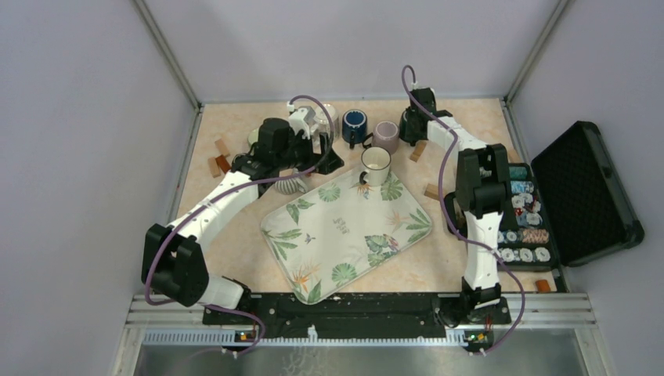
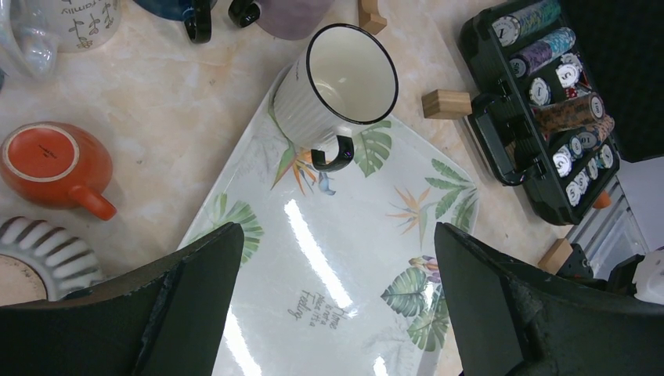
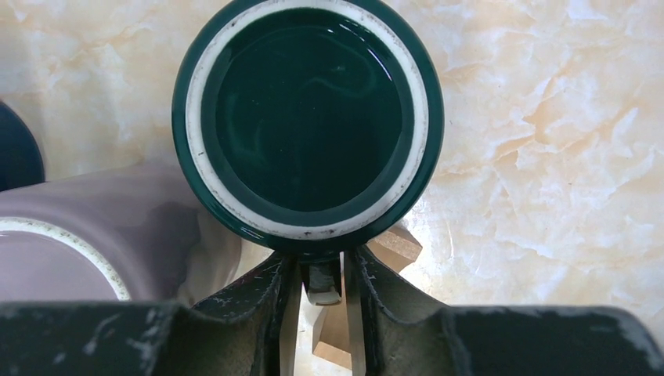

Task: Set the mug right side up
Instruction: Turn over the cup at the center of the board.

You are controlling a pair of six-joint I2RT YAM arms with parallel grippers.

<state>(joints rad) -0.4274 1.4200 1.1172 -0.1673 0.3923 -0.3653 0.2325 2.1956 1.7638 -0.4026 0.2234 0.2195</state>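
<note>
A dark green mug (image 3: 307, 117) stands upside down on the marble table at the back right, its glazed base and pale foot ring facing up. My right gripper (image 3: 322, 266) sits at its near side, jaws closed narrowly round the mug's handle (image 3: 322, 283). In the top view the right gripper (image 1: 409, 128) covers most of the mug. My left gripper (image 2: 333, 235) is wide open and empty, hovering beside the leaf-print tray (image 2: 313, 258); in the top view it (image 1: 319, 157) is just beyond the tray's far left edge.
A white ribbed mug (image 1: 375, 165) stands upright on the tray's far corner. A mauve mug (image 1: 385, 135) and a blue mug (image 1: 354, 125) stand just left of the green mug. An orange mug (image 2: 47, 160) and a striped mug (image 2: 39, 254) are upside down. Poker-chip case (image 1: 579, 188) at right; wood blocks (image 1: 418, 150) nearby.
</note>
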